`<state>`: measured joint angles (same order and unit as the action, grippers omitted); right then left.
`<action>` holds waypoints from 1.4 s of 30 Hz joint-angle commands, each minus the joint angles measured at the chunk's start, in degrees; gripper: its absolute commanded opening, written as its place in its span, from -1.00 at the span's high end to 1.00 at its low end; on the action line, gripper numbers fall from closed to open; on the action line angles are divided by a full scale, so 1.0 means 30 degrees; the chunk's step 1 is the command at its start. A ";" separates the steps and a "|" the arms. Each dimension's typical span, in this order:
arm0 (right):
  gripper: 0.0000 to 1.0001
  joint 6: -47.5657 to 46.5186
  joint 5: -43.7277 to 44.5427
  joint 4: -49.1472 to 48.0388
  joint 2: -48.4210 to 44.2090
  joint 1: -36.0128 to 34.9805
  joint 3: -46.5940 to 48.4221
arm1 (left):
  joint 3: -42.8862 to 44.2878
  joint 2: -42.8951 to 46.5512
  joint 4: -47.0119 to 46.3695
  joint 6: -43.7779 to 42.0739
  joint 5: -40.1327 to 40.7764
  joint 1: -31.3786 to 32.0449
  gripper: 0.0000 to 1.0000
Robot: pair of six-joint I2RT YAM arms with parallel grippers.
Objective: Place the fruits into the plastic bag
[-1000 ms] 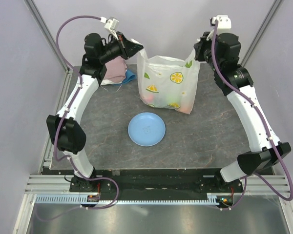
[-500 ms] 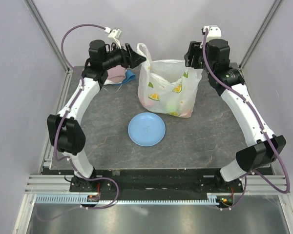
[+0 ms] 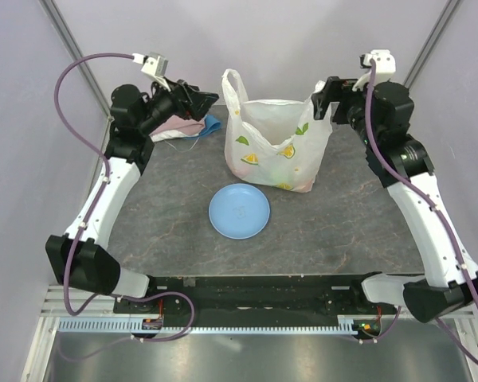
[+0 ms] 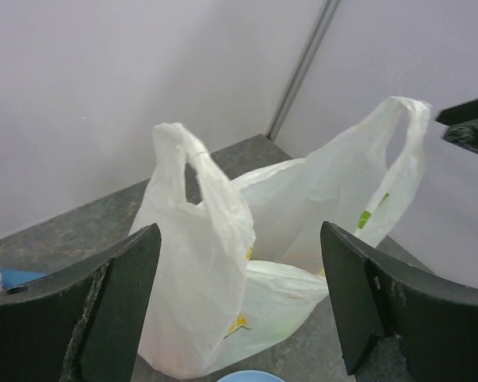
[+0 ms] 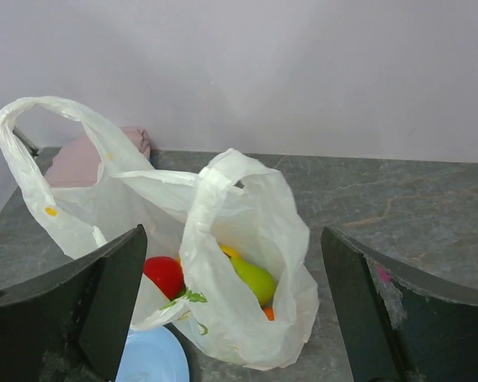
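Inside the plastic bag (image 5: 240,318) sit the fruits (image 5: 164,274).

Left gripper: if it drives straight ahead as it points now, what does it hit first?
Most likely the plastic bag, its near handle loop dead ahead of the open left gripper; depth is hard to judge.

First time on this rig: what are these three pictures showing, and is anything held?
Two robot arms are bolted at the near edge of the table. One picture looks down on both; the other two come from wrist cameras, each framed by its own dark fingers. On it: the plastic bag, standing open with fruits inside, a blue plate in front of it, a pink cloth at the back left. The left end effector and right end effector flank the bag, both open, holding nothing.
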<state>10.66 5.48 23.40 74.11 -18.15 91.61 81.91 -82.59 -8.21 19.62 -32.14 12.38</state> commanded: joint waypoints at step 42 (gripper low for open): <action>-0.93 0.1956 -0.4989 -0.1706 -0.6304 1.0826 -1.1114 | -0.9461 1.1562 0.7042 -0.1558 0.3478 -0.6676 -0.86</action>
<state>17.50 -9.19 20.40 55.77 14.41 58.19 53.60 -48.36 13.43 17.41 -20.64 -7.75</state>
